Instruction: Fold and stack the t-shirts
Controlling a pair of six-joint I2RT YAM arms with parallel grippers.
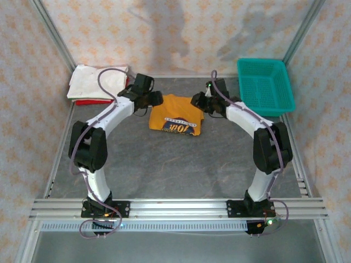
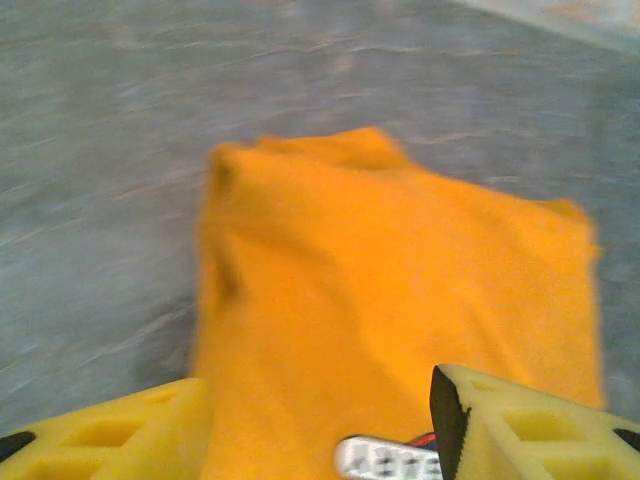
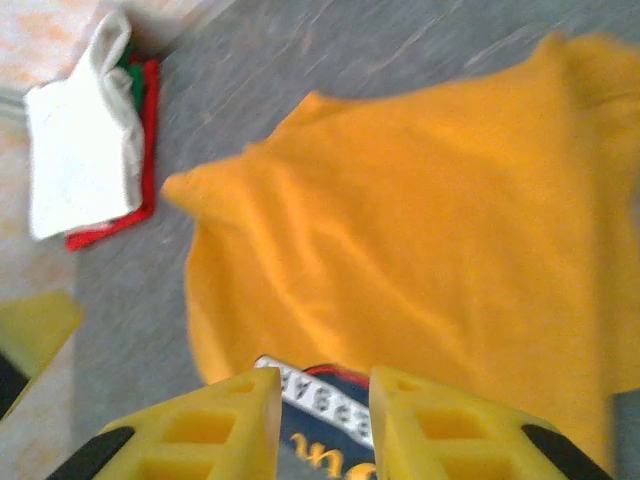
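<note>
Orange t-shirt (image 1: 174, 114) folded, print end nearest bases (image 1: 104, 206); left pincer (image 2: 320, 388) spread, right pincer (image 3: 325, 380) ajar.

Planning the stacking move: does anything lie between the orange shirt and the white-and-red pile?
Nothing visible lies on the table between the orange shirt and the pile; the left gripper hovers over that gap.

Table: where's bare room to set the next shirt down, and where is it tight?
Free: the wide grey table patch between the orange shirt and the near rail. Crowded: the far edge, with the shirt stack left, the basket right, and the left gripper and right gripper flanking the orange shirt.
</note>
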